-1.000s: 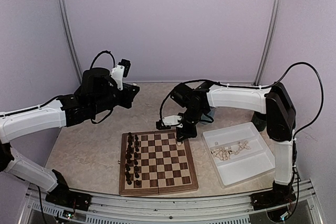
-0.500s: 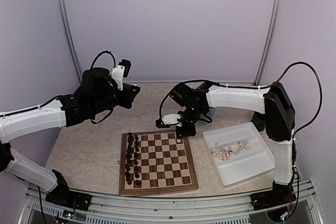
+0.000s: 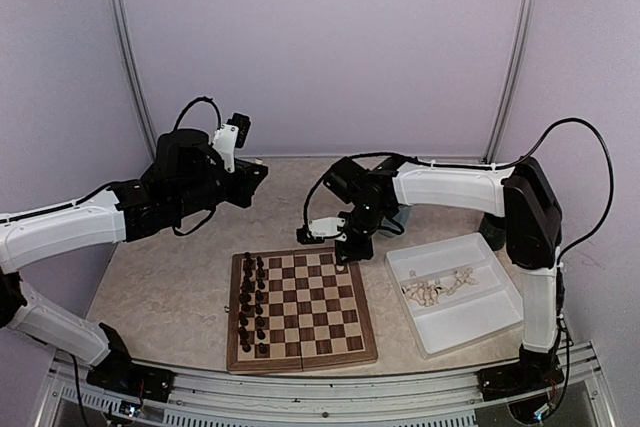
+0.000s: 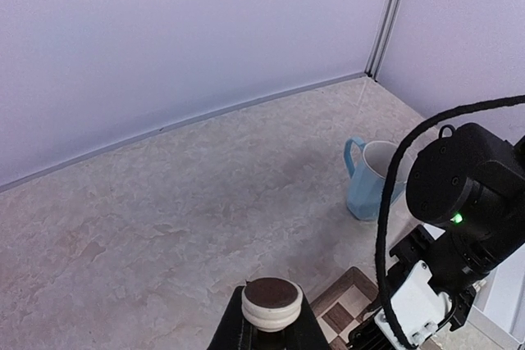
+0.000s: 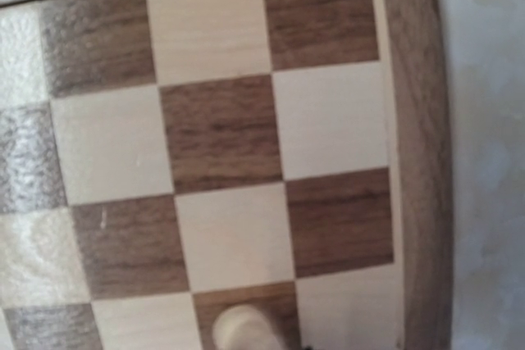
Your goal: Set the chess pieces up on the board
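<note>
Right gripper (image 3: 346, 253), spread untellable: centre small cream chess piece (image 5: 246, 329) upright on checkered wooden board (image 3: 300, 358) square. Left gripper (image 4: 271, 330) pinches felt-bottomed cream piece (image 4: 271, 302).

Light-blue mug (image 4: 365, 194) upright on marbled tabletop (image 4: 164, 202); white plastic tray (image 3: 480, 319), possibly two-compartment.

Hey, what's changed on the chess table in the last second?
The right gripper shifted slightly above the far right corner of the board. A cream piece sits on the board beneath it, but the pictures don't show whether it has been let go. Unchanged: the left gripper, shut on a second cream piece and held aloft, the dark pieces and the tray.
</note>
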{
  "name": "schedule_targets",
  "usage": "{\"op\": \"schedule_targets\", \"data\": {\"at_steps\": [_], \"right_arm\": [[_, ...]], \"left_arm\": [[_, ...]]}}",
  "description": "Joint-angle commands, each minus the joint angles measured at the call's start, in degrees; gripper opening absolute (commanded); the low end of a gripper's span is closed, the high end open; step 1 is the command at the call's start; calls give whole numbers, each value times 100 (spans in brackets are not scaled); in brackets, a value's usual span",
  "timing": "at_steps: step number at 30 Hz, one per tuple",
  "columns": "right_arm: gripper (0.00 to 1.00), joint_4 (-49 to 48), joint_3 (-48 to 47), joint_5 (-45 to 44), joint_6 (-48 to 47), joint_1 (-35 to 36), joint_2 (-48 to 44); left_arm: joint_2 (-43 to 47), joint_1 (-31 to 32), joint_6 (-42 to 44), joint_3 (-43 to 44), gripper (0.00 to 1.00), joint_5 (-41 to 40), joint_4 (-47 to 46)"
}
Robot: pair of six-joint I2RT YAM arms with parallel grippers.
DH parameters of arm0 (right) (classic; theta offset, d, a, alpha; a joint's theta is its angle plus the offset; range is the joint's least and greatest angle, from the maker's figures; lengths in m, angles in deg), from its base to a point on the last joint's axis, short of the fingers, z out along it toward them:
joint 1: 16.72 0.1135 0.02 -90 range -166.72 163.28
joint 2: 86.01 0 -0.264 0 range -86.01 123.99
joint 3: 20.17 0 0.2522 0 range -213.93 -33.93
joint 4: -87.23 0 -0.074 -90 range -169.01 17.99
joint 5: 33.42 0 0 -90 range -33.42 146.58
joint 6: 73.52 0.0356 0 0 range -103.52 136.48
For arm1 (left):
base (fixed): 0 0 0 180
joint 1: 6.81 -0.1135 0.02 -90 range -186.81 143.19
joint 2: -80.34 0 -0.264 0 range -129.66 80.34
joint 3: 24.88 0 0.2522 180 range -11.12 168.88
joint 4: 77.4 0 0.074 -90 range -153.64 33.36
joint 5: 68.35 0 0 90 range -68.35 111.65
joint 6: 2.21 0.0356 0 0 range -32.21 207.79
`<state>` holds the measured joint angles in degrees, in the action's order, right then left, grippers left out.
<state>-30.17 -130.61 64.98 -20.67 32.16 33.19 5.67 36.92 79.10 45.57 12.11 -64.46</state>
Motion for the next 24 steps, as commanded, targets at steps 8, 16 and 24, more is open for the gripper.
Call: {"op": "schedule_targets", "data": {"at_steps": [8,16,24], "right_arm": [[36,391,-201,220,18,25,-107],[36,739,-374,107,-167,-145,-939],[32,455,697,699,-1225,-397,-2825]], "left_arm": [[-25,-39,94,49,1,49,34],[-373,2,287,313,1,856,466],[-1274,677,484,1169,4,3196,1573]]}}
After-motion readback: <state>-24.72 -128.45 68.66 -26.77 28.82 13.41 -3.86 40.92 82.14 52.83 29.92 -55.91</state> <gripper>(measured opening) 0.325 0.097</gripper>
